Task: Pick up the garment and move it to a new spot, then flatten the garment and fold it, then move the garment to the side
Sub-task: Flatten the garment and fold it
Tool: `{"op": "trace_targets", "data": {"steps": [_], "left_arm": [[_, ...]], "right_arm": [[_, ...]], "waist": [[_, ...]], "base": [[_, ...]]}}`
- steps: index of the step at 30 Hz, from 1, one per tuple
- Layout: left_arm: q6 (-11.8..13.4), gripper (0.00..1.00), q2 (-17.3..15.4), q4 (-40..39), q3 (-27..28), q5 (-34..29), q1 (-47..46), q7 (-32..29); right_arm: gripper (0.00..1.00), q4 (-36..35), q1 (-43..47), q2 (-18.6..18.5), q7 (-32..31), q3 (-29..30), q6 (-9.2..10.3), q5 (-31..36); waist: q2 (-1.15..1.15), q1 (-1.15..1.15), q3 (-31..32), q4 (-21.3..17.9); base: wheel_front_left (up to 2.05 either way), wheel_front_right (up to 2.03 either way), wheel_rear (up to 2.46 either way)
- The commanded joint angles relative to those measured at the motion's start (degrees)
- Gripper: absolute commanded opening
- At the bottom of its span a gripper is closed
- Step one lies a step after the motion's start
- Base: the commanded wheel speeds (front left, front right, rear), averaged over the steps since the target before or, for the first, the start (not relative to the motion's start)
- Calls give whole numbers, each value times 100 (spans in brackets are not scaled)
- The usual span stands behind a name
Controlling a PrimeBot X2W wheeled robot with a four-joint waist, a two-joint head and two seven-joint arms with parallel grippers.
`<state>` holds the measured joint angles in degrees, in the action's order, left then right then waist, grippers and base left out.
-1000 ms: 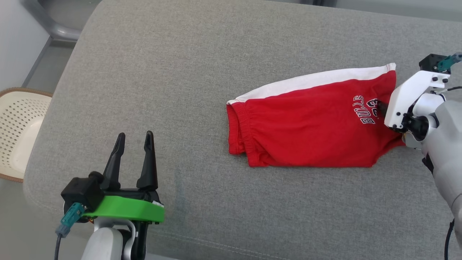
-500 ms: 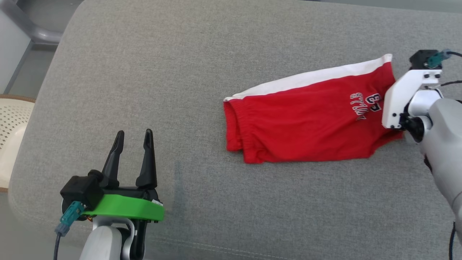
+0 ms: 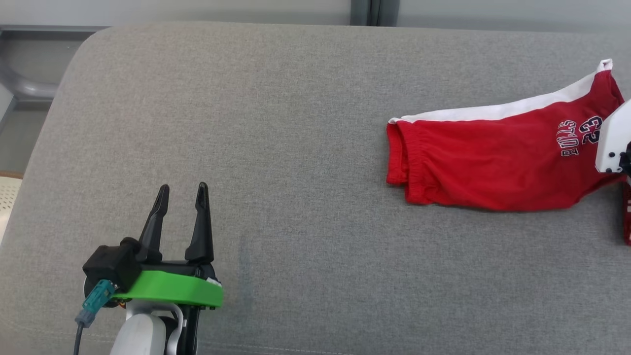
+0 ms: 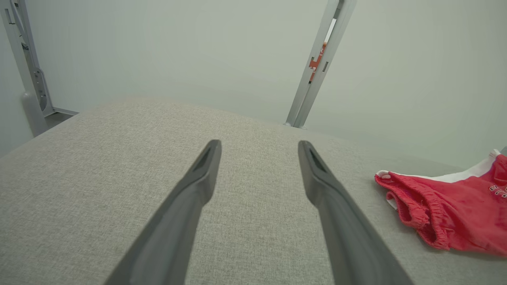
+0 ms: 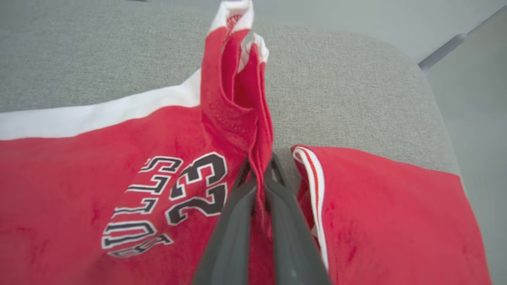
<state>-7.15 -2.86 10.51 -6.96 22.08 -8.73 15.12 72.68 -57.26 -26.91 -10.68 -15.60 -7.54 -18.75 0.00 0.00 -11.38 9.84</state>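
The garment (image 3: pixel 493 167) is a pair of red shorts with a white side stripe and a "BULLS 23" print, lying on the grey cushion (image 3: pixel 296 123) at the far right. In the right wrist view my right gripper (image 5: pixel 259 170) is shut on a raised fold of the garment (image 5: pixel 99 166) at its printed end. The head view shows that arm's white wrist bracket (image 3: pixel 611 143) at the picture's right edge. My left gripper (image 3: pixel 182 192) stands open at the lower left, far from the garment (image 4: pixel 455 213). Nothing lies between the fingers of the left gripper (image 4: pixel 259 158).
More red cloth with a red-and-white striped trim (image 5: pixel 388 213) lies just right of the held fold; I cannot tell if it belongs to the same shorts. A pale basket (image 3: pixel 4 197) peeks in at the left edge. A metal post (image 4: pixel 317 67) stands behind the cushion.
My right gripper has shut on the printed end of the garment and pulled it to the right across the cushion. The camera has shifted. The left gripper has kept its place.
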Motion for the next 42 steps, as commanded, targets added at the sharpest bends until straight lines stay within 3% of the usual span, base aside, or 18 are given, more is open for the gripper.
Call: {"op": "trace_targets", "data": {"steps": [1, 6, 12, 17, 23, 24, 25, 34, 41, 42], "left_arm": [[-32, 100, -8, -9, 10, 73, 79, -1], [-23, 100, -8, 29, -27, 43, 135, -1], [-25, 100, -8, 50, -52, 131, 136, -1], [-28, 100, -8, 59, -86, 129, 80, -1], [-31, 100, -8, 83, -122, 138, 16, -1], [-31, 100, -8, 85, -127, 138, 13, -1], [-32, 100, -8, 89, -129, 134, 12, -1], [-34, 100, -8, 121, -27, 41, 166, 0], [-37, 100, -8, 125, -114, 8, 126, -1], [-37, 100, -8, 114, -137, 9, 115, -1]], "right_arm": [[0, -8, -117, 103, -27, 9, 9, 118], [0, -410, -219, 678, -183, -73, 9, 266], [0, -1634, 248, 1468, -853, -572, 9, 91], [0, -2840, 858, 1659, -1631, -862, 9, -50], [0, -3828, 1583, 1779, -2295, -614, 8, 163], [45, -3973, 1666, 1822, -2346, -528, 8, 193], [100, -4164, 1768, 1875, -2382, -431, 6, 215], [100, -5816, 2216, 2068, -2130, 773, 6, 154], [100, -6028, 2626, 1783, -1811, 1765, 6, 590], [47, -5940, 2737, 1688, -1777, 1843, 6, 710]], "waist": [[0, 0, 113, -87], [0, 0, 191, -111], [0, 0, 215, -21], [0, 0, 170, 77], [0, 0, 118, 175], [0, 0, 114, 183], [0, 0, 113, 190], [0, 0, 245, 52], [0, 0, 323, -9], [0, 0, 320, -12]], "base": [[0, 0, 0], [0, 0, 0], [0, 0, 0], [0, 0, 0], [0, 0, 0], [0, 0, 0], [0, 0, 0], [0, 0, 0], [0, 0, 0], [0, 0, 0]]}}
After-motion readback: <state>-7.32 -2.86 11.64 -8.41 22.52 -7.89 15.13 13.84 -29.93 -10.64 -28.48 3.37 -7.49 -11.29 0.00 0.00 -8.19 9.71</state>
